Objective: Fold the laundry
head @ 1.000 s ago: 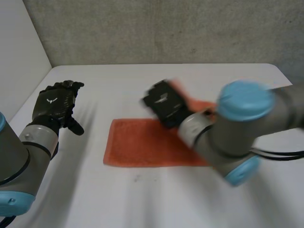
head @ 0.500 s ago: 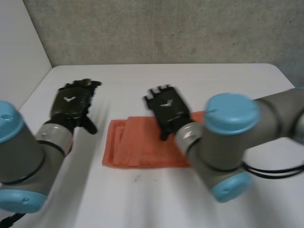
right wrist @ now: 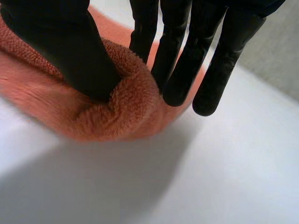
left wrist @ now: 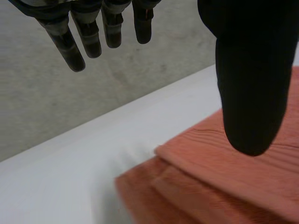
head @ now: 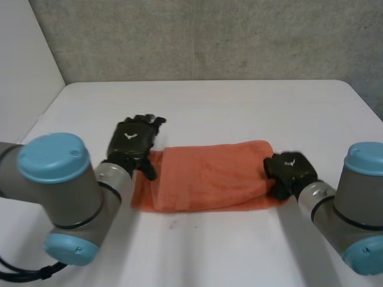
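- The orange towel [head: 209, 176] lies folded on the white tabletop [head: 239, 101].
- The right hand [head: 290, 173] pinches its right end (thumb against fingers).
- The left hand [head: 133, 143] hangs over its left end, fingers straight, holding nothing.
- Next, I think: bring one end over the other.

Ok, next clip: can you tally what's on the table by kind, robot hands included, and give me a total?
orange towel: 1, folded in layers, lying on the white table
black hands: 2, the left hand open at one end of the towel, the right hand pinching the other end
Total: 3
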Robot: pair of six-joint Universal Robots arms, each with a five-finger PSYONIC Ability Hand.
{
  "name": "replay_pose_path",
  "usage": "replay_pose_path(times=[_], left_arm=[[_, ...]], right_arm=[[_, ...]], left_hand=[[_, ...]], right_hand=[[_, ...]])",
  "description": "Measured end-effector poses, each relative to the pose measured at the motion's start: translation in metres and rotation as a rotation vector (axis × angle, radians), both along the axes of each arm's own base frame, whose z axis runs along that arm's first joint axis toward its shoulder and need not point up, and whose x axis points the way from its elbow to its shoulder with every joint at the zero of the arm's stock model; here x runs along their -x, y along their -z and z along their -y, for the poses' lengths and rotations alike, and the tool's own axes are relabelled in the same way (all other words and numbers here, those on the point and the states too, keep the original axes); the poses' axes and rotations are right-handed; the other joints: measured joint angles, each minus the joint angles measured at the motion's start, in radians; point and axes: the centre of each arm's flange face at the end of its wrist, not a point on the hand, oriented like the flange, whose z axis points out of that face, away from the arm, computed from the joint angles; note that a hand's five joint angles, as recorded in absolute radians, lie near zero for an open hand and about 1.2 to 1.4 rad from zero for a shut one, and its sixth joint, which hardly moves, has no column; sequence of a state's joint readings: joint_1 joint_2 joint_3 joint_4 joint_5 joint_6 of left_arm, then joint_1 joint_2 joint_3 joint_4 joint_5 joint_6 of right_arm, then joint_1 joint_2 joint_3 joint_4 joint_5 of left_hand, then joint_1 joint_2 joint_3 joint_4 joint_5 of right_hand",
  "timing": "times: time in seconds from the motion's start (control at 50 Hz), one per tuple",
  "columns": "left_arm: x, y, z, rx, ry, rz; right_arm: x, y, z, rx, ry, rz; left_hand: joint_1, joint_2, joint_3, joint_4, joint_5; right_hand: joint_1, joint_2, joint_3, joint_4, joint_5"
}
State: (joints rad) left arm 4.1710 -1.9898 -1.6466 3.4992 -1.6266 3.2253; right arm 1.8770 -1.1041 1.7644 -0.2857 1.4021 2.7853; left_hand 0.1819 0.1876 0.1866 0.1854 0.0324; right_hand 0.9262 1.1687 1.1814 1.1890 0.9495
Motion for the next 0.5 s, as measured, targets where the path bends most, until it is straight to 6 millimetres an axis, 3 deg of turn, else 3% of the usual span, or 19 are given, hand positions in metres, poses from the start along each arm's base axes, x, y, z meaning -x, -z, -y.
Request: replay_pose_path(times=[0.06,0.12,0.22,0.3,0.36,0.42,0.44,0.46,0.48,0.5], left_arm=[[-0.009,-0.007,-0.001,0.006,-0.029,-0.003],[-0.024,-0.017,-0.004,0.017,-0.072,-0.009],[-0.041,-0.029,-0.012,0.032,-0.112,-0.018],[-0.051,-0.035,-0.015,0.036,-0.139,-0.022],[-0.060,-0.041,-0.018,0.037,-0.164,-0.024],[-0.064,-0.043,-0.018,0.035,-0.177,-0.024],[-0.066,-0.044,-0.017,0.035,-0.183,-0.024],[-0.067,-0.044,-0.016,0.036,-0.189,-0.025],[-0.068,-0.045,-0.015,0.036,-0.192,-0.025],[-0.069,-0.046,-0.013,0.038,-0.197,-0.026]], right_arm=[[-0.005,-0.010,0.008,0.067,-0.015,-0.010],[-0.031,-0.037,0.011,0.198,-0.082,-0.006],[-0.105,-0.061,-0.018,0.280,-0.279,0.018],[-0.147,-0.056,-0.047,0.264,-0.407,0.009],[-0.181,-0.039,-0.081,0.223,-0.534,-0.026],[-0.194,-0.024,-0.098,0.197,-0.592,-0.049],[-0.199,-0.017,-0.105,0.186,-0.617,-0.059],[-0.203,-0.012,-0.111,0.179,-0.632,-0.067],[-0.204,-0.010,-0.112,0.177,-0.637,-0.070],[-0.206,-0.008,-0.115,0.176,-0.639,-0.072]], left_hand=[[0.000,0.000,0.000,0.000,0.000],[-0.001,0.000,0.000,-0.001,0.000],[-0.003,-0.002,0.000,-0.001,0.000],[-0.003,-0.004,-0.003,-0.003,0.000],[-0.003,-0.008,-0.007,-0.005,0.000],[-0.003,-0.009,-0.007,-0.006,0.000],[-0.003,-0.009,-0.007,-0.006,0.000],[-0.003,-0.009,-0.007,-0.006,0.000],[-0.003,-0.009,-0.007,-0.006,0.000],[-0.003,-0.009,-0.007,-0.006,0.000]], right_hand=[[0.002,0.008,0.002,0.003,0.003],[0.015,0.008,0.003,0.003,0.012],[0.015,0.008,0.004,0.004,0.025],[0.015,0.008,0.005,0.004,0.025],[0.015,0.008,0.004,0.004,0.025],[0.015,-0.007,-0.012,-0.017,0.021],[-0.007,-0.048,-0.047,-0.054,0.003],[-0.182,-0.278,-0.267,-0.275,-0.201],[-0.182,-0.278,-0.267,-0.275,-0.201],[-0.347,-0.457,-0.461,-0.469,-0.386]])
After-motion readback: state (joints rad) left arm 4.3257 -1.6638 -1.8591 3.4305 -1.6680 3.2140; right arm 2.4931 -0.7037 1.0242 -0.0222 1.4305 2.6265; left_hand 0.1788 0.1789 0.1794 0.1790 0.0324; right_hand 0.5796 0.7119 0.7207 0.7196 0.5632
